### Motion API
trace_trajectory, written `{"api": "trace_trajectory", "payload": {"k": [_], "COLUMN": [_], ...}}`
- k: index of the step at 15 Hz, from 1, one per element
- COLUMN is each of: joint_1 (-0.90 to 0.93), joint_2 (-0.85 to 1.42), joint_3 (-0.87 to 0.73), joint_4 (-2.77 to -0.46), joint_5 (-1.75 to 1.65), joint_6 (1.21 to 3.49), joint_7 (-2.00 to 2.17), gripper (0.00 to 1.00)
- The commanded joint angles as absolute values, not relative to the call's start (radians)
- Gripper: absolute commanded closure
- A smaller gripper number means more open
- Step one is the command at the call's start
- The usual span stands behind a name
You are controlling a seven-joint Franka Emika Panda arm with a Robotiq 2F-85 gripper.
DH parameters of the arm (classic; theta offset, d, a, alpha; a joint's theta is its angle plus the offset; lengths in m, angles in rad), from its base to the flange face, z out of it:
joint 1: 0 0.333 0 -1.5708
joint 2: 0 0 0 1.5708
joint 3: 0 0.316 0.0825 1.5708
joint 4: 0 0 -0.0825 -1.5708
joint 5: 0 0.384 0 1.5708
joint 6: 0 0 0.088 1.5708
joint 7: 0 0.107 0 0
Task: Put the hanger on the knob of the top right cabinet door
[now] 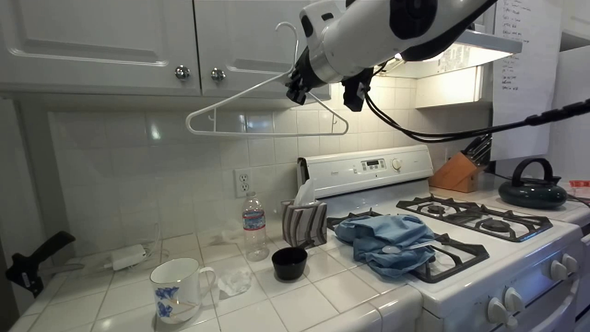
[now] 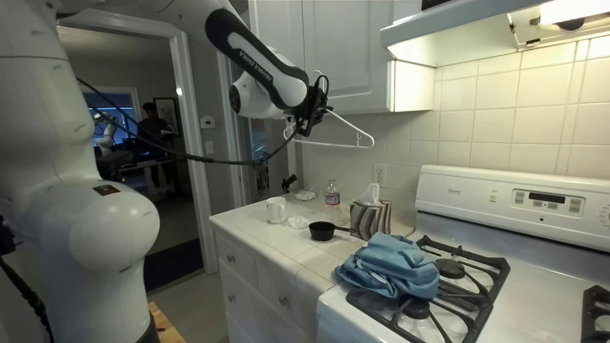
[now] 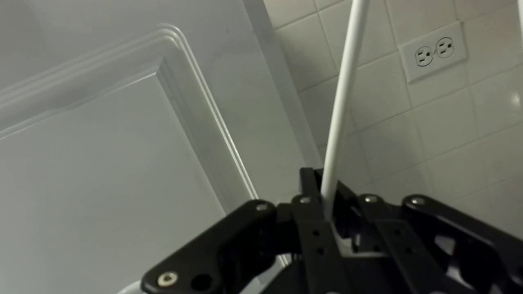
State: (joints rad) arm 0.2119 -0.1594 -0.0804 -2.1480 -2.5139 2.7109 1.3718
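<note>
Your claw (image 1: 294, 85), nearly closed, pinches the hanger (image 1: 267, 134) near the base of its hook (image 1: 297, 44), midair by the right cabinet door (image 1: 258, 37). Likely light, stiff, slippery, it's best held there.

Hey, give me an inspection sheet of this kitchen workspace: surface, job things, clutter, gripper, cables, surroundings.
Surface: white tiled counter beside a gas stove.
Job's things: white hanger in the air, hook up, not on the right-hand cabinet door's knob.
Clutter: floral mug, plastic bottle, small black pan, striped tissue box on the counter; bunched blue cloth on the stove.
Gripper: shut on the hanger.
Cables: black cable sagging in the air from the robot arm.
Surroundings: lit range hood; knife block, kettle; a dim person in the background.
</note>
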Motion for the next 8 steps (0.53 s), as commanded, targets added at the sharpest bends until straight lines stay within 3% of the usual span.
{"api": "trace_trajectory", "payload": {"k": [1, 8], "joint_1": [0.226, 0.204], "joint_2": [-0.023, 0.135], "joint_3": [-0.12, -0.122], "joint_4": [-1.964, -1.829], "joint_5": [-2.514, -2.514], "joint_6": [2.84, 2.892], "joint_7": [1.375, 1.364], "gripper": [0.98, 0.98]}}
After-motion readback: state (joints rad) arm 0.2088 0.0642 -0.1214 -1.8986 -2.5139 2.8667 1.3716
